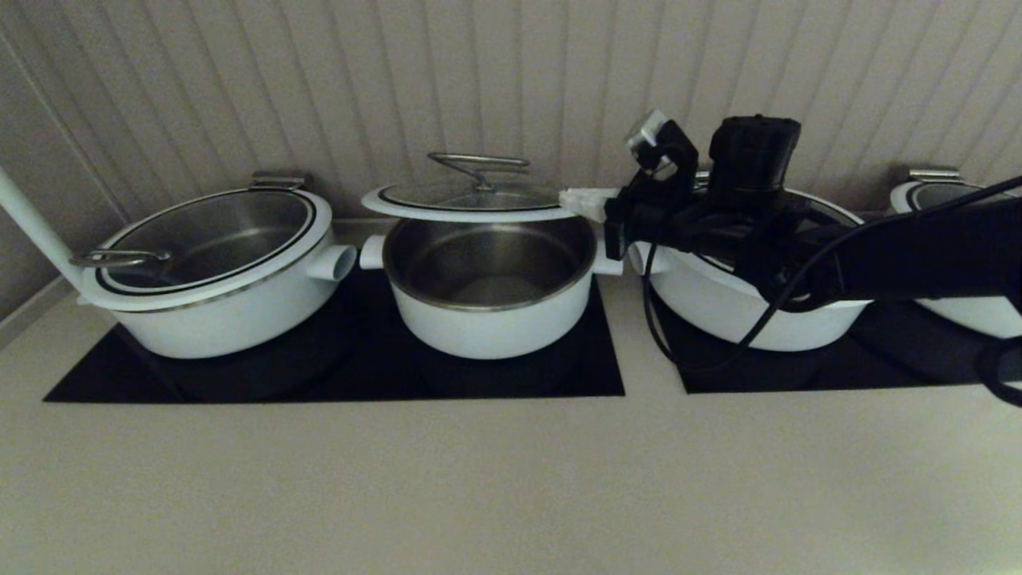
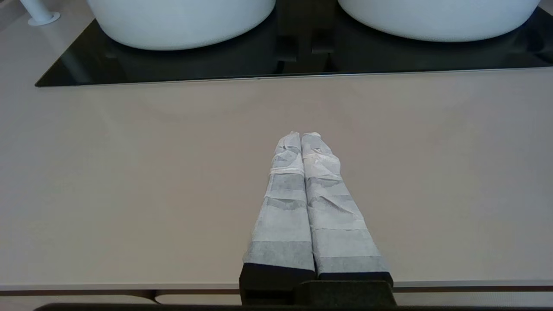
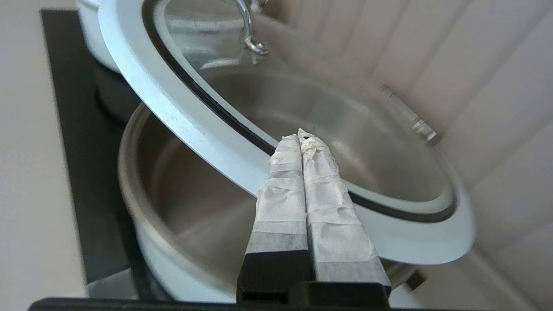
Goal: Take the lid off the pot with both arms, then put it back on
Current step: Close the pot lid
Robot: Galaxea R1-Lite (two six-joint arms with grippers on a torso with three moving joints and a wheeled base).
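While your right claw [image 1: 576,202] pinches the lid [image 1: 471,201] by its white rim, the lid hangs just above the open pot [image 1: 489,291], level enough to set back. Your left claw [image 2: 301,138] idles pressed together over bare surface [image 2: 129,181], short of the pot.

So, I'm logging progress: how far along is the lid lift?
Lifted: the lid hangs above the open pot, off its rim. In hand: only the right gripper holds it, shut on its white edge. The left gripper is shut over bare counter, not helping. Left to do: set the lid on the pot again.
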